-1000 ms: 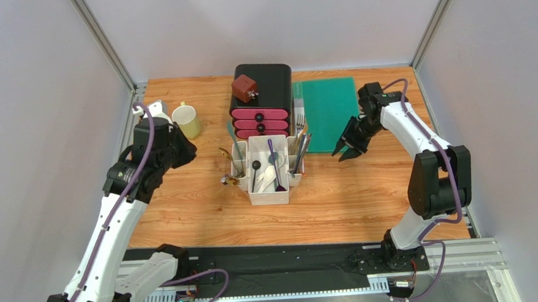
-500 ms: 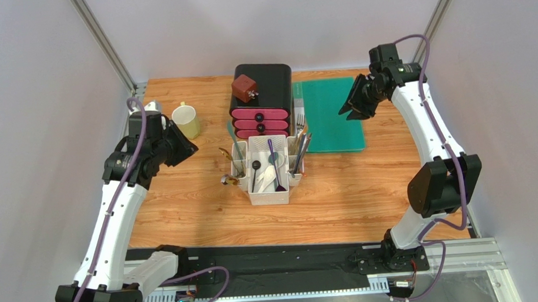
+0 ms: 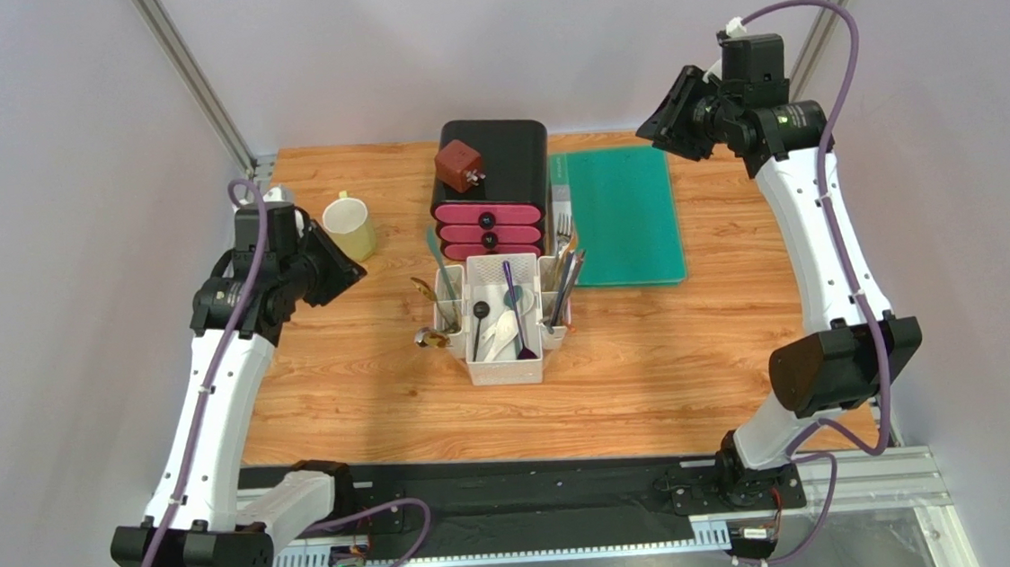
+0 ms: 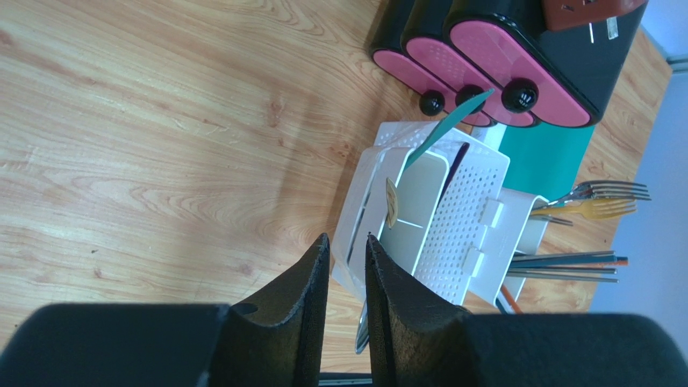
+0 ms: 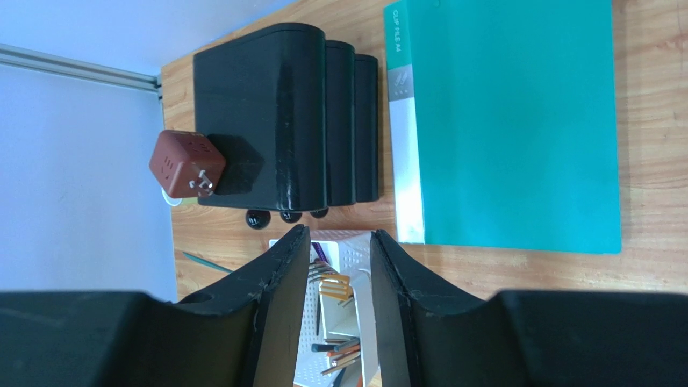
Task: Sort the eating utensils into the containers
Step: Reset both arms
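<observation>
The wooden table (image 3: 342,378) carries a green folder (image 3: 620,214) at the back, a black-and-pink drawer box (image 3: 489,183) beside it, and just in front of that box the white caddy (image 3: 502,351), its long side running from the near edge toward the far one. Nearly all the utensils I can pick out stand in it. A purple spoon (image 3: 508,281) and a black spoon (image 3: 479,315) lie in the centre bin with their handles along that same near-to-far line, and the forks (image 4: 602,193) and chopsticks (image 4: 565,266) poke out of the narrow bin on the right. A gold spoon (image 3: 422,290) hangs at the caddy's left flank. From here I can't tell whether it sits in the small side bin or only leans on the outside. If anything is left to tidy, I'd say it is that one, and it lies on the left arm's side. The left arm (image 3: 214,388) is held high over the table, with the left gripper (image 4: 346,240) aimed at the caddy's left wall and well short of it, its fingers a narrow slit apart with nothing between them. The right arm (image 3: 818,232) is stretched tall over the far corner, much farther off. The right gripper (image 5: 339,235) looks down past the folder, its fingers parted somewhat wider and likewise empty.
</observation>
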Tool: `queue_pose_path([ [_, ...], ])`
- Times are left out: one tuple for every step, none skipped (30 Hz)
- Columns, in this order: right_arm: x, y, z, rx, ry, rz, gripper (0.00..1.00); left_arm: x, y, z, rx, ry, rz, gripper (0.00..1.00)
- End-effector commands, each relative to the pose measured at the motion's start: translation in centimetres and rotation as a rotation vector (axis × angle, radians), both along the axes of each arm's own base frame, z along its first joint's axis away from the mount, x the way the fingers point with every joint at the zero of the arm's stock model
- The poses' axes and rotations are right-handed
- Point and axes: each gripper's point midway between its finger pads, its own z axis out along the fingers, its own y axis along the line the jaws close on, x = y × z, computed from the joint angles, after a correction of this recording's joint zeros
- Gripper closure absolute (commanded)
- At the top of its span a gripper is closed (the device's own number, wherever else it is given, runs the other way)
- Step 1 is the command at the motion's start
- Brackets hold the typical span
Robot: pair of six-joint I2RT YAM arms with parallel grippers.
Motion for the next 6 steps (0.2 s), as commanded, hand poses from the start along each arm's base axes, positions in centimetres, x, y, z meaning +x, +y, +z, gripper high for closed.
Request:
queue_pose_path([
  [0.68, -0.04, 2.32, 0.032, -0.077, 0.012, 0.61, 0.94, 0.34, 0.6, -0.022, -0.029, 0.034, 0.71],
  [0.7, 0.46, 2.15, 0.062, -0.061, 0.036, 0.61, 0.99, 0.35, 0.59, -0.022, -0.031, 0.036, 0.71],
  [0.75, 0.43, 2.16, 0.078, -0.053, 0.034, 0.61, 1.03, 0.37, 0.42, -0.022, -0.029, 0.039, 0.73],
  [0.75, 0.63, 2.33, 0.106, -0.045, 0.023, 0.62, 1.07, 0.29, 0.33, -0.026, -0.035, 0.035, 0.74],
  [0.76, 0.72, 2.63, 0.119, -0.051, 0.023, 0.61, 1.28, 0.14, 0.3, -0.034, -0.043, 0.03, 0.75],
  [0.8, 0.84, 2.78, 0.129, -0.057, 0.025, 0.61, 1.22, 0.2, -0.01, -0.033, -0.037, 0.034, 0.74],
])
